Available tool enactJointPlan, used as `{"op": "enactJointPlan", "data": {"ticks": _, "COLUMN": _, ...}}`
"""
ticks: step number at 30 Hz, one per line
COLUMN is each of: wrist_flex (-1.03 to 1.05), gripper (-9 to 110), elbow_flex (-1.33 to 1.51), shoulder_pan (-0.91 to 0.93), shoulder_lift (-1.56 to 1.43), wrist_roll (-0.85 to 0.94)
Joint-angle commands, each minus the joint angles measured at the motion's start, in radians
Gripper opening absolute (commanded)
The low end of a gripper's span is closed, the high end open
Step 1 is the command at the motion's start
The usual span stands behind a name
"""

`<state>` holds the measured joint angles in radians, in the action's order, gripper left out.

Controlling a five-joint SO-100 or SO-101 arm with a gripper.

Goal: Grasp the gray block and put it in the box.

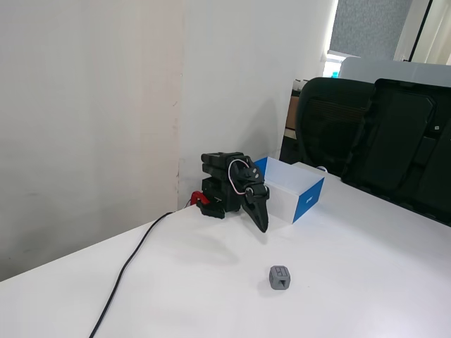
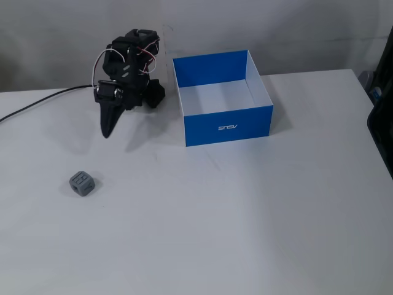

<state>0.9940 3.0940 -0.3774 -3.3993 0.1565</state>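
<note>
The arm sits folded by the wall, its gripper (image 2: 106,131) pinched closed on nothing and pointing down at the table (image 2: 245,215); the gray block (image 2: 81,183) waits alone, apart from it; the box (image 2: 224,128) stands open, ready to receive.

The table (image 2: 258,209) is a smooth, matt white surface, and the gray block (image 2: 81,183) on it looks like matt plastic with grooved, recessed faces. The box (image 2: 227,128) appears to be cardboard, its blue outer sides faintly satiny and its white inside plain and matt. The arm and its gripper (image 2: 107,131) look like matt black plastic with thin glossy wires looped over them, a black rubbery cable (image 1: 127,271) trails across the table, and the wall (image 1: 91,105) behind is matt white paint.
</note>
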Motion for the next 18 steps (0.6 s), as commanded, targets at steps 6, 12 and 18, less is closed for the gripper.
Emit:
{"op": "enactJointPlan", "data": {"ticks": 6, "wrist_flex": -0.006, "gripper": 0, "elbow_flex": 0.064, "shoulder_pan": -0.046, "shoulder_lift": 0.003, "wrist_roll": 0.302}}
{"op": "enactJointPlan", "data": {"ticks": 12, "wrist_flex": 0.044, "gripper": 3, "elbow_flex": 0.012, "shoulder_pan": -0.026, "shoulder_lift": 0.003, "wrist_roll": 0.433}}
{"op": "enactJointPlan", "data": {"ticks": 18, "wrist_flex": 0.08, "gripper": 3, "elbow_flex": -0.06, "shoulder_pan": 0.009, "shoulder_lift": 0.003, "wrist_roll": 0.695}}
